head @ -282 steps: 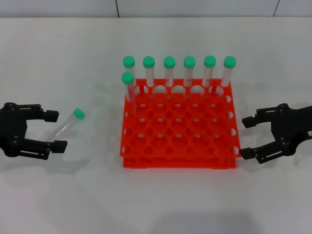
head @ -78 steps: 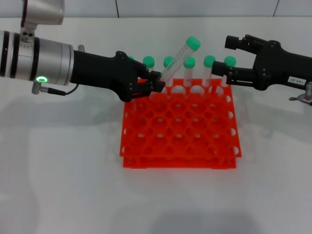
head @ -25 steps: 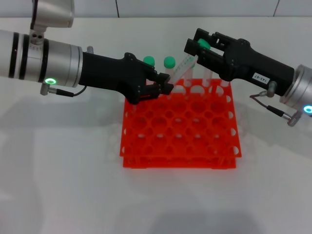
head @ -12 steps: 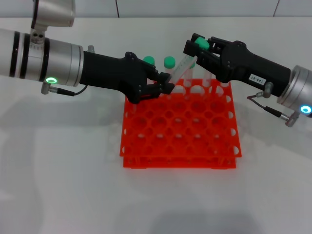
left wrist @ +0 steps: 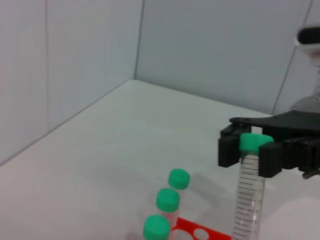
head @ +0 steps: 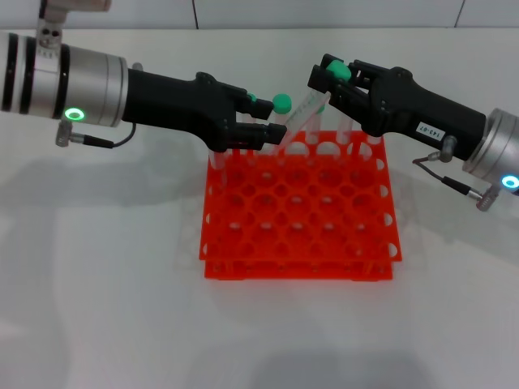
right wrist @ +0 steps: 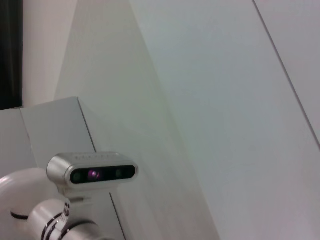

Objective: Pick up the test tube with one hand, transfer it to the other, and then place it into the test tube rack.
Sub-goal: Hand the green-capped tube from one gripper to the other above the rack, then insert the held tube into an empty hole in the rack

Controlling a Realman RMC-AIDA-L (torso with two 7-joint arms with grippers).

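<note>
Above the back rows of the test tube rack (head: 300, 207), the right gripper (head: 334, 81) clamped the green cap end of the tilted test tube (head: 304, 112), whose lower end slanted toward the opened, nearby left gripper (head: 263, 121).

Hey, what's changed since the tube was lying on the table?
The left gripper lifted the test tube over the test tube rack. The right gripper came in and closed on its capped end, and the left fingers have now opened. The rack and its seven standing tubes stayed put.
</note>
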